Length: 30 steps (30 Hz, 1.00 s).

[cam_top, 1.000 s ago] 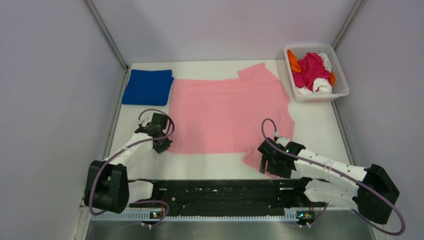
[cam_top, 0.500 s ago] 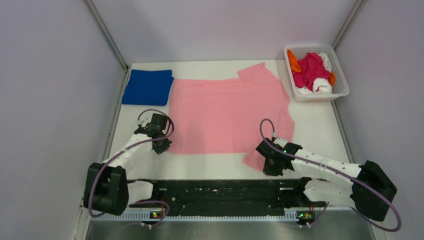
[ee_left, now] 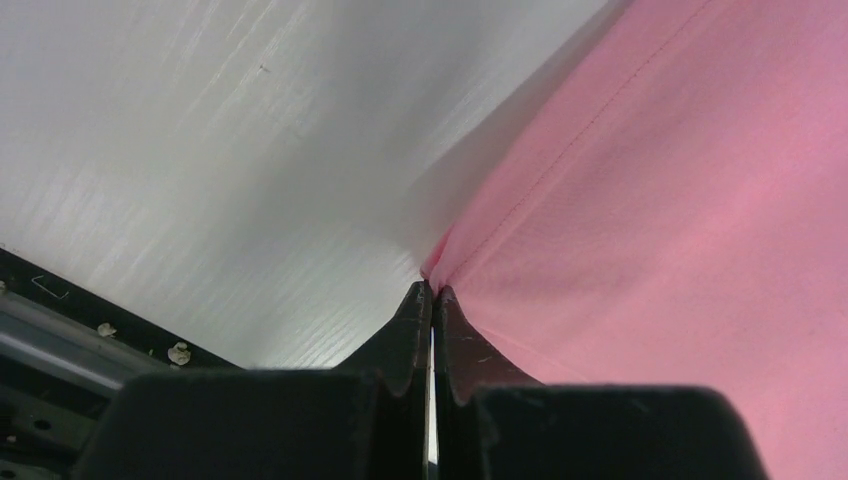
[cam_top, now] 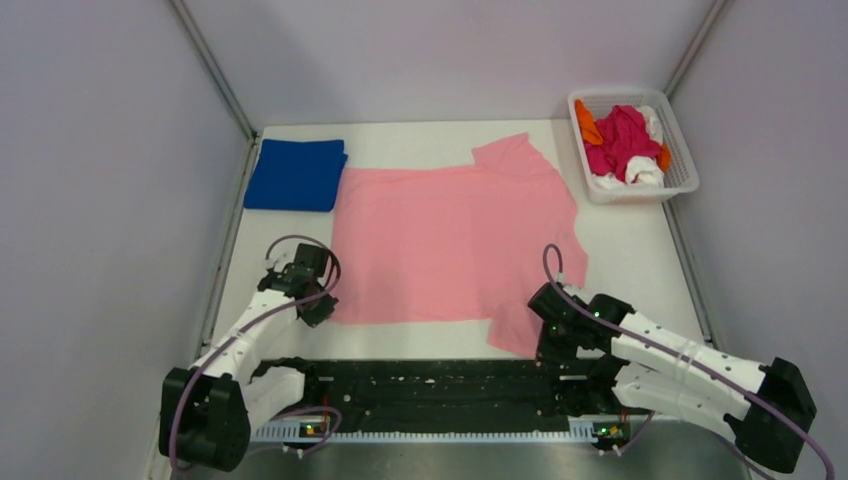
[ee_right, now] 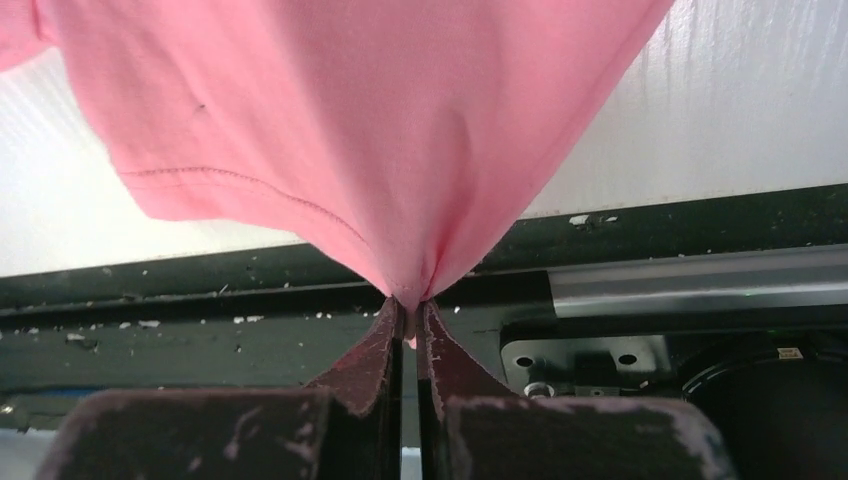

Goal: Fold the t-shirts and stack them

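Observation:
A light pink t-shirt [cam_top: 450, 240] lies spread flat across the middle of the white table. My left gripper [cam_top: 318, 312] is shut on its near left corner [ee_left: 436, 272], pinching the hem. My right gripper [cam_top: 547, 345] is shut on the near right sleeve [ee_right: 400, 200], whose fabric bunches into the fingertips above the black base rail. A royal blue t-shirt [cam_top: 296, 174] lies folded at the far left. Magenta, orange and white t-shirts [cam_top: 622, 140] are heaped in the basket.
A white lattice basket [cam_top: 684, 170] stands at the far right corner. The black rail [cam_top: 440, 385] with the arm bases runs along the near edge. Grey walls close in on both sides.
My right gripper has shut on the pink sleeve. Both grippers have drawn toward the near edge, and the pink t-shirt has slid with them and pulled flatter.

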Available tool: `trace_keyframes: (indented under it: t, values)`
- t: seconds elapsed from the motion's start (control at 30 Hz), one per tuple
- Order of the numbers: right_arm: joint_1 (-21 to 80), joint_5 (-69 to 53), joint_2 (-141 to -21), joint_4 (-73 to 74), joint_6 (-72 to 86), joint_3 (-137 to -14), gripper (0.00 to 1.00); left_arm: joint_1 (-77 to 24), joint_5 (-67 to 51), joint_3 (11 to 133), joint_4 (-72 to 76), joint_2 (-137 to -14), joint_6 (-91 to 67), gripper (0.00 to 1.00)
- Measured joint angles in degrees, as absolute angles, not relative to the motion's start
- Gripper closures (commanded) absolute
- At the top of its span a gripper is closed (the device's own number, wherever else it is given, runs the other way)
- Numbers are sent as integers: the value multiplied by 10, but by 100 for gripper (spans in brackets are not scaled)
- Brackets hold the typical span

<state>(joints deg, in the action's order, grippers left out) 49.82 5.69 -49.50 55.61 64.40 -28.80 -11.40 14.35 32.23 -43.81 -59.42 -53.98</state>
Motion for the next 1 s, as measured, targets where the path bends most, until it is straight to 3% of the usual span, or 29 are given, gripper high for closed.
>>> trace_keyframes:
  t: [0.3,0.73,1.0]
  values:
    - [484,40,-492,527,620,-292,100,-114,93,325,-442,-582,-538,100]
    - [279,1,-610,437,437,-462,100,-108,82,431,-420,-677,-525,100]
    - [187,-15,-652,397,377,-506,100,-64,83,481,-405,-734,-515,100]
